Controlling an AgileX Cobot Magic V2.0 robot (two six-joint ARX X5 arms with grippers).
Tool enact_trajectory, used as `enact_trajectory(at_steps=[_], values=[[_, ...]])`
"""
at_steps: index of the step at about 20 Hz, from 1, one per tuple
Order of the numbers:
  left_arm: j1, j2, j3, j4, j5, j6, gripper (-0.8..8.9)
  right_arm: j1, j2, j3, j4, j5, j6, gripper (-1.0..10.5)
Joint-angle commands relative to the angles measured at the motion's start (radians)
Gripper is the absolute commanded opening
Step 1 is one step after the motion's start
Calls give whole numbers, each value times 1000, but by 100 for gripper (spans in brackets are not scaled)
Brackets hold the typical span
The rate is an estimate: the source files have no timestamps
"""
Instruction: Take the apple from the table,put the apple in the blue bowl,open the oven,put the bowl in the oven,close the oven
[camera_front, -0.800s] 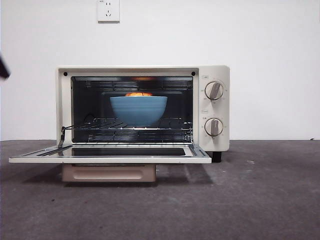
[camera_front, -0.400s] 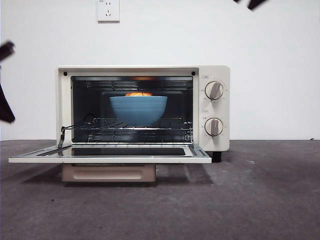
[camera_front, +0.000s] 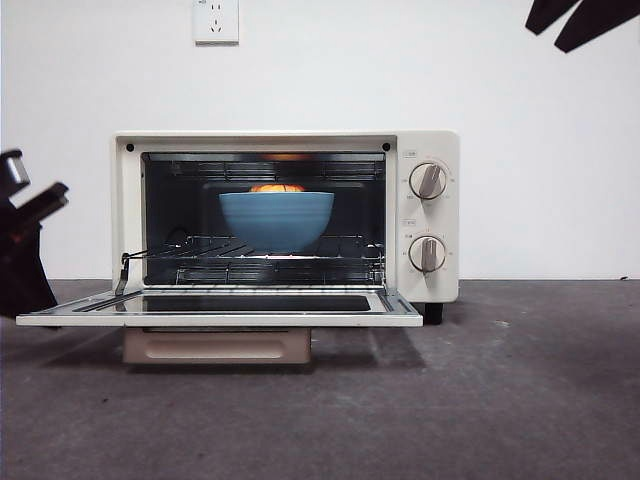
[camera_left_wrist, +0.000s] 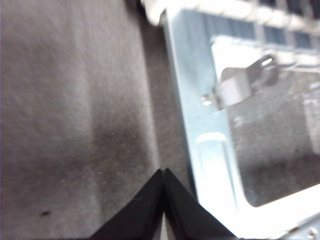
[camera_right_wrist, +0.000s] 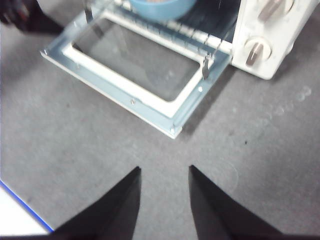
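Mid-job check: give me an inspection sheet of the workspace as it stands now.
Surface: dark grey table, faint scuffs.
Job's things: oven with its door folded down flat; blue bowl on the rack inside; apple showing above the bowl's rim.
Clutter: nothing seen.
End effectors: left end effector shut, empty, beside the door's side edge; right end effector open, empty, high above the table in front of the door.
Cables: nothing seen.
Surroundings: white wall, wall socket.
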Motion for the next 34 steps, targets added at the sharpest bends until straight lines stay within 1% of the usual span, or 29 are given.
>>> enact_trajectory(at_steps=[1, 3, 5, 8, 10, 12, 14, 18, 20, 22, 24, 26, 30, 32, 34], values=[[-3, 48, 7, 15, 32, -11, 6, 11, 1, 5, 19, 0, 18, 153], [-4, 66, 7, 18, 91, -15, 6, 11, -4, 5, 22, 6, 18, 153], [-3, 68, 7, 20, 117, -19, 6, 11, -4, 5, 21, 8, 18, 153], [-2, 68, 7, 45, 229, -40, 6, 11, -4, 5, 21, 8, 18, 153], [3, 67, 7, 95, 325, -92, 6, 11, -4, 5, 21, 8, 19, 153], [10, 67, 9, 156, 388, -156, 6, 11, -4, 5, 16, 8, 22, 153], [20, 67, 9, 227, 427, -224, 6, 11, -4, 5, 13, 8, 23, 153], [36, 67, 10, 396, 437, -349, 6, 11, -4, 5, 13, 7, 29, 153], [36, 67, 14, 476, 434, -391, 6, 11, -4, 5, 10, 7, 30, 153], [36, 67, 25, 533, 400, -412, 6, 11, -4, 5, 2, 7, 36, 153], [36, 67, 37, 570, 344, -431, 6, 11, -3, 5, -2, 7, 45, 153], [36, 67, 52, 570, 317, -433, 6, 11, -4, 5, -7, 7, 49, 153], [32, 63, 55, 534, 325, -446, 7, 11, -3, 5, -9, 8, 47, 153], [16, 40, 55, 473, 324, -413, 7, 11, -3, 5, -8, 8, 41, 153], [-6, -15, 55, 382, 298, -347, 7, 11, -3, 3, 6, 7, 34, 153]])
